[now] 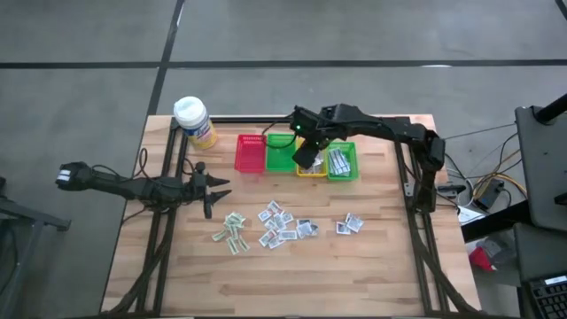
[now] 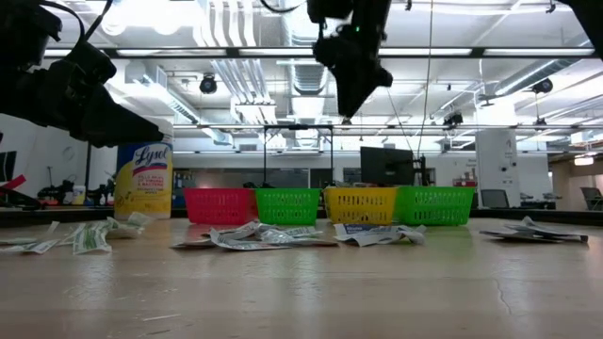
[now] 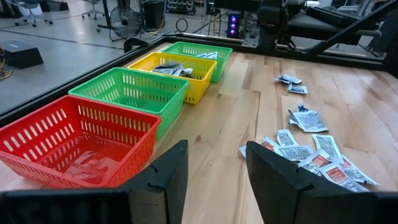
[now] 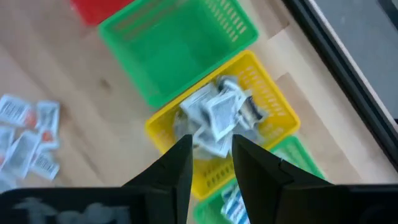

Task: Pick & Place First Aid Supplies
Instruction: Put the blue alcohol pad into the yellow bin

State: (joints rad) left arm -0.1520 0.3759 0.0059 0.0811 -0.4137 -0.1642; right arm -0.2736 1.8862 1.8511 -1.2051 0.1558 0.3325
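Small white first aid packets (image 1: 283, 226) lie scattered flat on the wooden table near its middle, and show in the left wrist view (image 3: 305, 149). More packets (image 4: 217, 115) are piled in the yellow basket (image 4: 273, 106). My right gripper (image 4: 211, 155) hangs high above that basket (image 1: 312, 170), pointing steeply down, open, with nothing between its fingers; in the low view it (image 2: 347, 108) is well above the basket rims. My left gripper (image 3: 216, 152) waits open at the table's left (image 1: 217, 189), pointing at the baskets.
Several baskets stand in a row at the far side: red (image 1: 251, 152), green (image 1: 280, 152), yellow, and a second green one (image 1: 343, 162) with packets inside. A yellow bottle with a white cap (image 1: 195, 120) stands at the far left. The nearest third of the table is bare wood.
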